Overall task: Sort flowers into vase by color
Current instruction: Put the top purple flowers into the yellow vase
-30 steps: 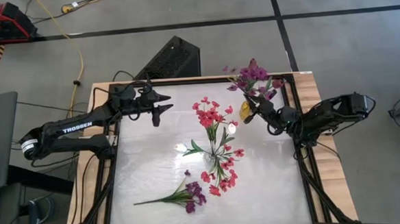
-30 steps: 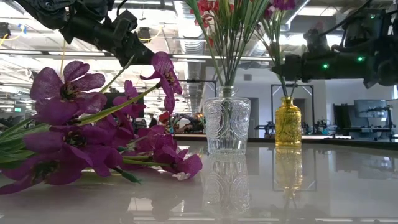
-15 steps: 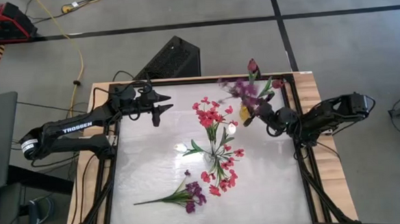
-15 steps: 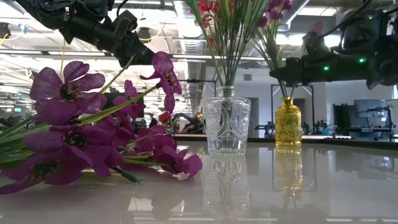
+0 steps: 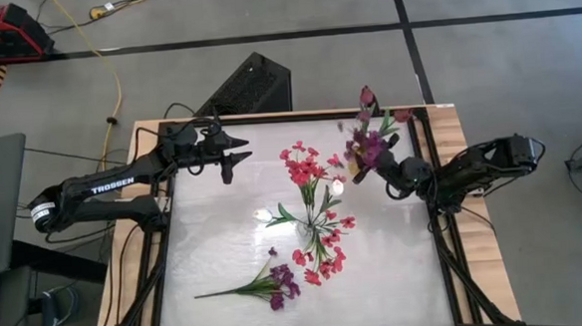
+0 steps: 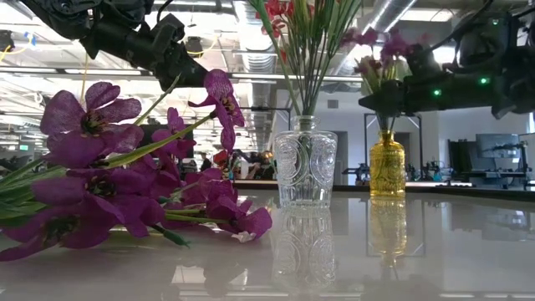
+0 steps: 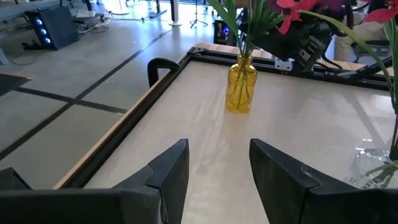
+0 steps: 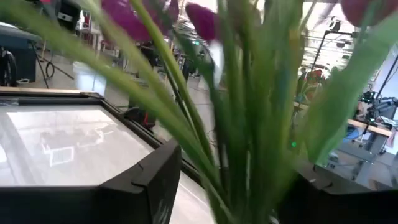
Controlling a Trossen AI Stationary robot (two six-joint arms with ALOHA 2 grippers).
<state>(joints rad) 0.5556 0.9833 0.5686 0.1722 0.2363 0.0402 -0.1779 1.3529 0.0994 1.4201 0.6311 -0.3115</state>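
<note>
A yellow vase (image 6: pixel 387 163) stands at the table's far right and holds purple flowers (image 5: pixel 370 144) by their green stems. My right gripper (image 5: pixel 383 170) is open just above the vase's neck, one finger on either side of the stems (image 8: pixel 249 143). Whether a finger touches them, I cannot tell. A clear glass vase (image 6: pixel 305 167) at the table's middle holds red-pink flowers (image 5: pixel 309 167). Another purple bunch (image 5: pixel 272 282) lies flat on the table near the front edge. My left gripper (image 5: pixel 241 152) hovers open at the far left with nothing between its fingers.
A dark frame (image 7: pixel 205 53) and a wooden border (image 5: pixel 447 125) run around the white tabletop. Bare tabletop lies between the two vases and at the near right. A black box (image 5: pixel 252 83) sits on the floor beyond the far edge.
My right gripper has opened beside the yellow vase and let go of the purple flowers. The bunch has sunk lower into the vase, and its blossoms now stand just above my gripper instead of high over it.
</note>
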